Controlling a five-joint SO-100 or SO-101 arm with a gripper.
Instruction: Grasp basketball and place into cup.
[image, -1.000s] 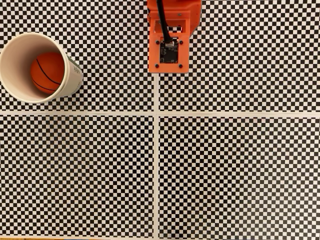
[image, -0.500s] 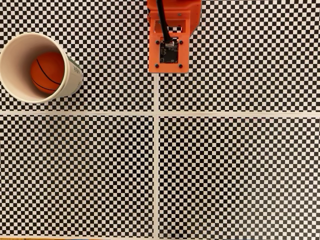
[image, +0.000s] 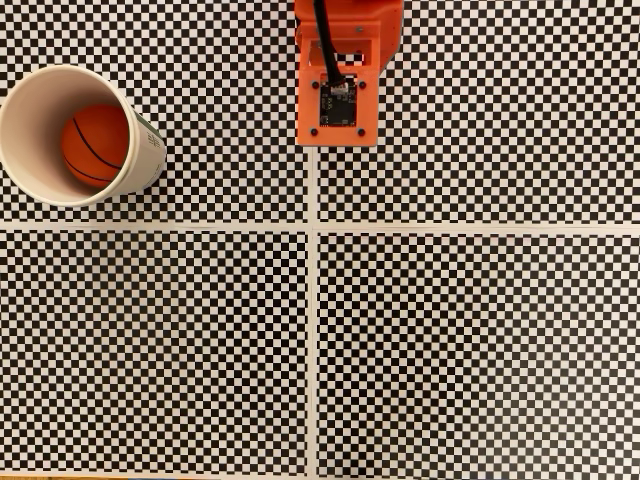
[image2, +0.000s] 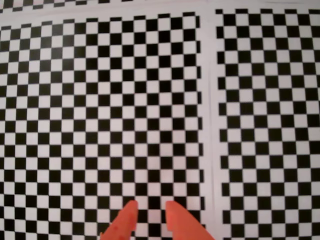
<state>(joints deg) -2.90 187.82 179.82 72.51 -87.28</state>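
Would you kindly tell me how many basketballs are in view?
1. The basketball lies inside the cup at the upper left of the fixed view. Nothing suggests another, though the cup's wall could hide something.

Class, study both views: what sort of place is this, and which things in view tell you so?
Probably a robotics test bench, not a home or shop. Black-and-white checkerboard sheets cover the tabletop, an orange robot arm is at the top edge, and the sole props are a paper cup holding a toy basketball.

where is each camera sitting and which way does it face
Fixed view: overhead, looking straight down on the checkered mat; the cup holds the basketball; the orange arm enters at the top edge.
Wrist view: on the arm, angled down at the mat; gripper tips at the bottom edge, empty.
Shared: the mat and its white seams.
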